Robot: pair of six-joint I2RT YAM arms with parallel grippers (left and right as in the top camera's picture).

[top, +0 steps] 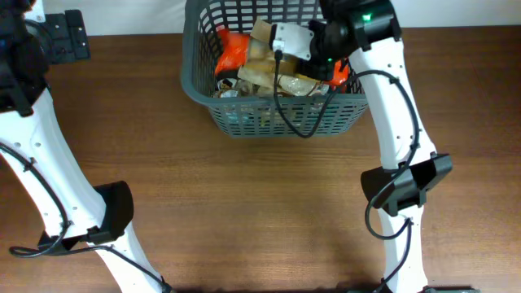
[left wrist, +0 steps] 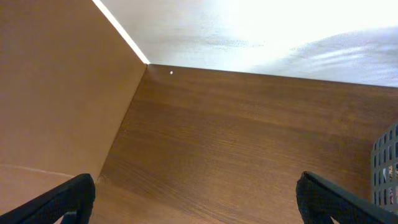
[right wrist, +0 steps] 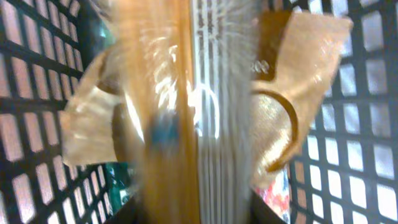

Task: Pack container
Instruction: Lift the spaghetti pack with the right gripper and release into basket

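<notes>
Right gripper (top: 264, 50): reaching down inside the large dark grey plastic lattice-sided basket (top: 277, 122). Fingers are opening around a crinkly gold-tan foil packet (right wrist: 180, 112). In the right wrist view the packet fills the middle of the frame edge-on and is heavily blurred. Only dark finger stubs show at the bottom edge, on either side of it. Basket lattice (right wrist: 31, 93) shows on both sides behind the packet. There is a bit of red-printed wrapper (right wrist: 277, 199) low on the right, too blurred to identify.

Overhead: the gold-tan packet (top: 259, 69) sits on top of the pile in the basket. A bright orange packet (top: 234, 47) lies just left of it, touching. Other wrappers underneath are too jumbled to name. The right arm's white forearm (top: 395, 98) crosses the basket's right rim, with a black cable looping down over the front wall.

Left gripper (left wrist: 196, 199): fingers (left wrist: 68, 199) spread wide, nothing between them, hanging above the brown wood-grain table (left wrist: 236, 137). Overhead puts the left gripper (top: 69, 37) at the far left rear, well apart from the basket. Only a sliver of basket wall (left wrist: 385, 168) shows at the right edge of the left wrist view.

The basket stands on the table (top: 244, 212) at rear centre, upright, near the back edge.
</notes>
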